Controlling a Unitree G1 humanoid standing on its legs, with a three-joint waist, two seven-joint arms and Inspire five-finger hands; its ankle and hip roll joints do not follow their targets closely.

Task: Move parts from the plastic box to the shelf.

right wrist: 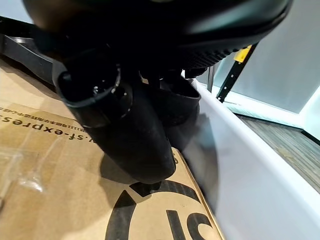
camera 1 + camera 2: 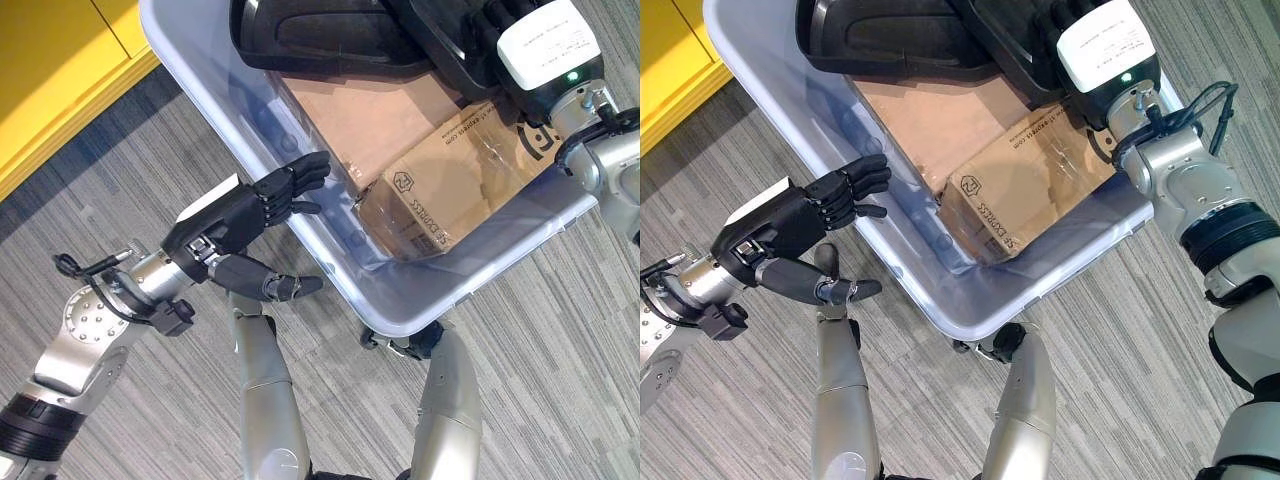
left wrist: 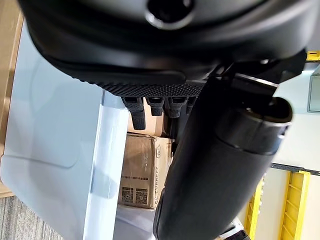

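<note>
A translucent plastic box [image 2: 400,305] holds a taped cardboard carton [image 2: 440,190], a flat sheet of cardboard [image 2: 370,110] and large black moulded parts [image 2: 320,35] at its far end. My left hand [image 2: 235,215] hovers outside the box's near left wall, open, fingers stretched toward the wall and thumb spread below, holding nothing. The left wrist view looks past that hand [image 3: 215,165] at the box wall [image 3: 50,135] and the carton [image 3: 142,170]. My right hand [image 2: 545,45] reaches into the far right corner, above the carton [image 1: 60,190] and close to the wall [image 1: 250,185].
A yellow cabinet [image 2: 50,70] stands at the far left. The box rests over grey striped carpet [image 2: 150,150], with the dark end of my leg at its near corner. Open floor lies left of the box.
</note>
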